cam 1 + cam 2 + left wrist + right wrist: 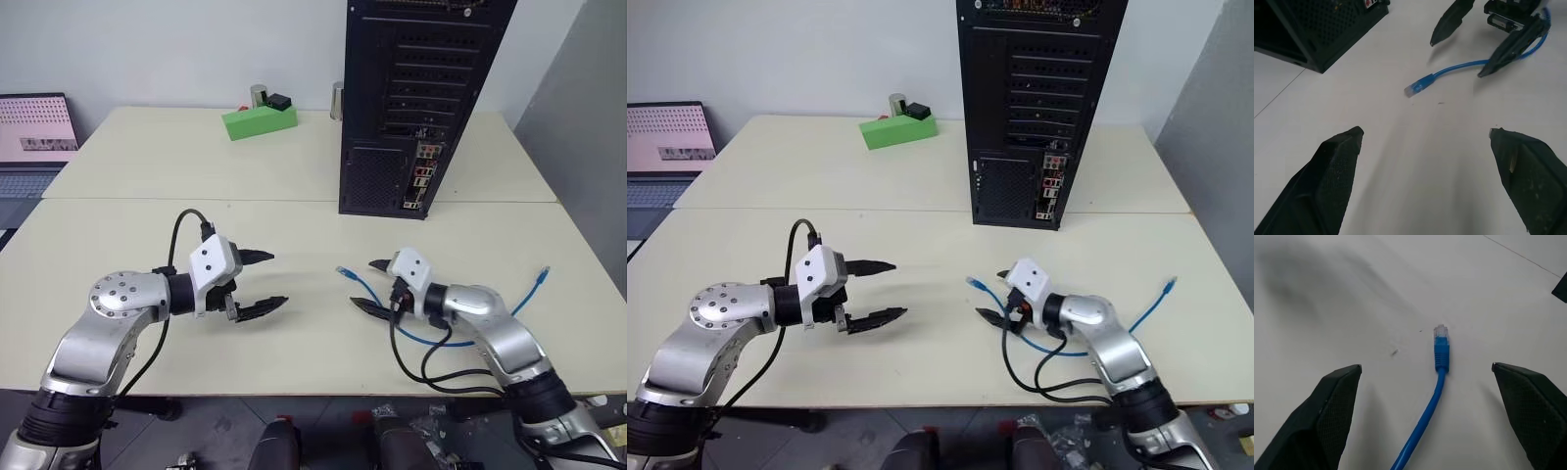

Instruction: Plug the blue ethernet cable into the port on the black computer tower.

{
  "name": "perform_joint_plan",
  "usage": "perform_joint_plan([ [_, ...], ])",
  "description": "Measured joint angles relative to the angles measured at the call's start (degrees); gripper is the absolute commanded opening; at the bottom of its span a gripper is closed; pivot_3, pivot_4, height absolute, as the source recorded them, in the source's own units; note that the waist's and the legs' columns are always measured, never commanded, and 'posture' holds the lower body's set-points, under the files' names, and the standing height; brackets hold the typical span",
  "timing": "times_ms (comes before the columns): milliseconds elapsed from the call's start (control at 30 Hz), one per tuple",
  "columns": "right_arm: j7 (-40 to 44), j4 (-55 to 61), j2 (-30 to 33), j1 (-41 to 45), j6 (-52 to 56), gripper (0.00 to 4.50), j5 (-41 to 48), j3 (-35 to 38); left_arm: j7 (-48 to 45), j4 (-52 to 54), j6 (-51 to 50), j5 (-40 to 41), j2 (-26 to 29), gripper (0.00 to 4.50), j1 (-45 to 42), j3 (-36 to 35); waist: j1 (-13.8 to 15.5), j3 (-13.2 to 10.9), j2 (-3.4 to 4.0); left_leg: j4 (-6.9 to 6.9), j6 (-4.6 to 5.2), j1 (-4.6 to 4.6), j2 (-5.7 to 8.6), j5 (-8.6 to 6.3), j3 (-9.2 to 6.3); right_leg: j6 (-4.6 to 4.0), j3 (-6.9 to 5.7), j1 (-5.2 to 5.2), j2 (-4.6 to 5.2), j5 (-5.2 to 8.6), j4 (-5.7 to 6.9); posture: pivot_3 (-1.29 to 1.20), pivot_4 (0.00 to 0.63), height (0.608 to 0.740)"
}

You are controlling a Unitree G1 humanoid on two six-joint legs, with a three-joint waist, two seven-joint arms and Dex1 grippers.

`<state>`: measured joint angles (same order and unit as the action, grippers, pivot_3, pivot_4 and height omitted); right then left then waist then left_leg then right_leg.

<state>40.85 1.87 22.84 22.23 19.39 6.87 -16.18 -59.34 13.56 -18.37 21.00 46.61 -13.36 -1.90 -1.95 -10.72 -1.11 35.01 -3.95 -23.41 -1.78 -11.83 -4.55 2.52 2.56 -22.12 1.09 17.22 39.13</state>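
Both grippers open over the table, the cable lying loose between them.

Head views: the tower stands upright at the table's far side, its port strip facing the robot. The cable lies flat, one plug near the right gripper, the other away to the right. The left gripper hovers level, pointing right; the right arm reaches in, pointing left. A green block and a laptop sit farther off.
Left wrist view: wide-spread fingers frame the plug and the right gripper beyond, beside the tower's corner.
Right wrist view: the plug lies untouched between parted fingers.
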Motion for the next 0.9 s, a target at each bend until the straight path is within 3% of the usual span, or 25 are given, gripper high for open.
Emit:
perform_joint_plan([
  [100,-2.4,-3.9,-3.2,1.5,-0.2,4.50,-1.9,-1.3,-0.6,-0.6,0.7,0.0,0.0,4.39,-0.9,0.0,0.0,0.0,0.00,0.00,0.00,-0.01,0.01,0.00,0.00,0.00,0.01,0.00,0.01,0.00,-0.01,0.00,0.150,0.740],
  [200,-3.0,-5.8,-4.0,2.0,-0.2,4.01,-3.1,-1.4,-2.3,-1.1,1.7,0.0,0.1,4.50,-0.8,0.0,0.0,0.0,0.00,0.00,0.00,0.00,0.01,0.00,0.01,0.00,0.01,0.00,0.02,0.00,0.00,0.00,0.150,0.740],
  [500,-4.3,-7.4,-5.2,4.0,2.0,1.69,-4.0,-1.3,-5.7,-3.4,3.8,0.0,0.1,4.50,-1.0,0.0,0.0,0.0,0.00,0.00,0.00,0.01,0.00,0.00,0.00,0.00,0.00,0.01,0.01,0.00,0.05,0.00,0.150,0.740],
  [700,-3.7,-6.4,-4.1,4.0,2.7,0.45,-4.2,-1.4,-7.6,-4.5,3.8,0.0,0.1,4.50,-2.4,0.8,0.0,0.0,0.00,0.01,0.00,0.01,0.01,0.00,0.00,0.00,0.00,0.01,0.02,0.00,0.04,0.00,0.150,0.740],
  [767,-3.4,-5.1,-2.3,3.8,2.2,0.20,-6.0,-2.2,-8.0,-5.4,4.0,-0.8,0.0,4.50,-3.6,2.3,0.2,0.0,0.00,0.01,0.00,0.01,0.03,0.00,0.00,0.00,0.00,0.02,0.02,0.00,0.04,0.00,0.150,0.740],
  [900,-1.9,-0.5,0.5,3.1,3.0,0.16,-7.3,-2.9,-9.1,-8.8,5.4,-2.8,-0.9,4.50,-6.4,5.2,0.1,0.0,0.01,0.01,0.01,0.00,0.02,0.00,-0.01,0.00,-0.01,-0.01,0.00,0.00,0.04,0.00,0.150,0.740],
])
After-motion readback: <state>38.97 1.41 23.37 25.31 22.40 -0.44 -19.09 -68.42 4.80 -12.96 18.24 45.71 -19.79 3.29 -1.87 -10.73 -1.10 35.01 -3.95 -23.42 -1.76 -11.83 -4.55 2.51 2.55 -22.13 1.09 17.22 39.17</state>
